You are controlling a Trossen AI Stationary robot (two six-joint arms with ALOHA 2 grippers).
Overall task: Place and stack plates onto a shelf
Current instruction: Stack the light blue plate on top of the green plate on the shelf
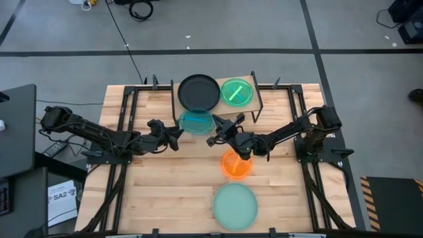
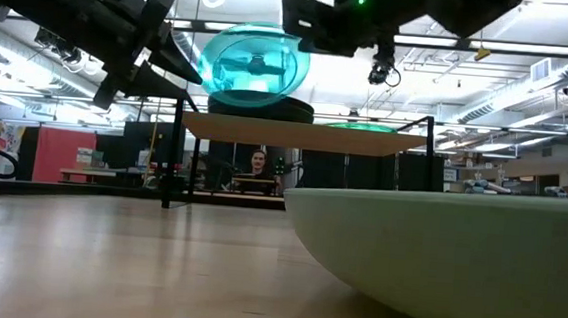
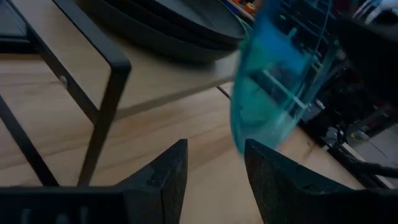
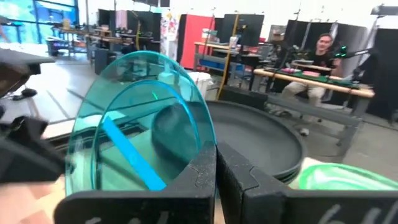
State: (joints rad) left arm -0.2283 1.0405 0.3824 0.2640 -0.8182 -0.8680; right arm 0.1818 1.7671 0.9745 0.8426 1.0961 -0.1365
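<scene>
The translucent blue round plastic plate (image 1: pixel 196 121) hangs tilted at the wooden shelf's (image 1: pixel 254 109) near edge, pinched at its rim by the closed right end effector (image 4: pixel 216 168). Left end effector (image 3: pixel 214 168) stands open, clear. Looks light, stiff, slick: hold the rim.

Bright ceiling strip lights flood the room evenly. Just beyond the left gripper's fingers (image 3: pixel 214 180), the blue plate (image 3: pixel 273 74) smears with motion blur.
</scene>
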